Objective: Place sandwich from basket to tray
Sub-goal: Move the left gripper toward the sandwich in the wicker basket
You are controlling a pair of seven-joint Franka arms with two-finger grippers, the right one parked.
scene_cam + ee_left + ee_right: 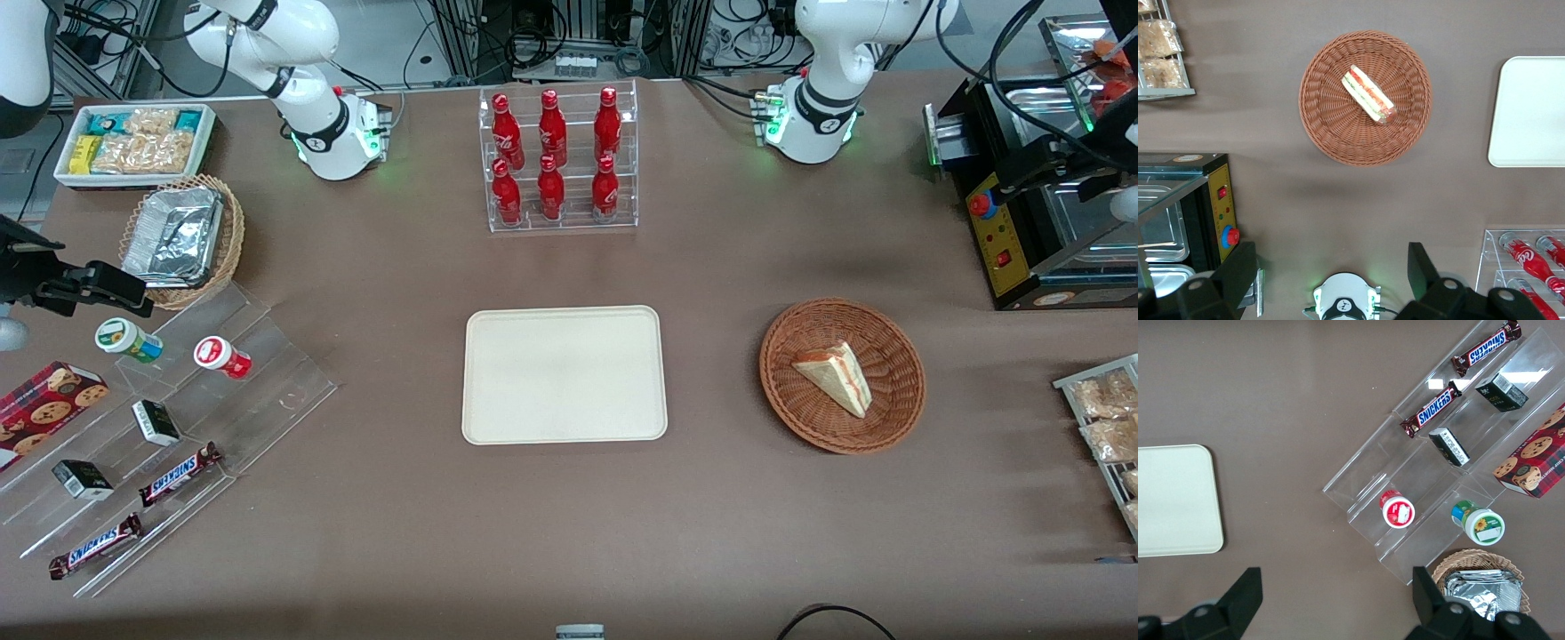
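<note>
Gripper [1331, 253]: seen closest to the wrist camera, fingers [1239, 272] spread wide, nothing held.

Sandwich [836, 374]: triangular wedge, laid on its side in the basket [781, 351], in the lower half of the front frame toward the working arm's end of the table. Red and green filling is shown along the cut edge. Basket rim is not touched by it.

Tray [564, 373]: set at the centre of the front frame, beside the basket and apart from it; nothing is carried on it.

Step in hand, as judged: approach for the pick, not yet begun. The fingers are best lined up across the two bread faces, so that the layers are pressed together rather than split. The descent is best centred on the thick part of the wedge, clear of the wicker rim. A light squeeze is advised, as soft bread is likely to be crushed.

Relation: the sandwich is placed well apart from the gripper, far below it and nearer to the front camera.
</note>
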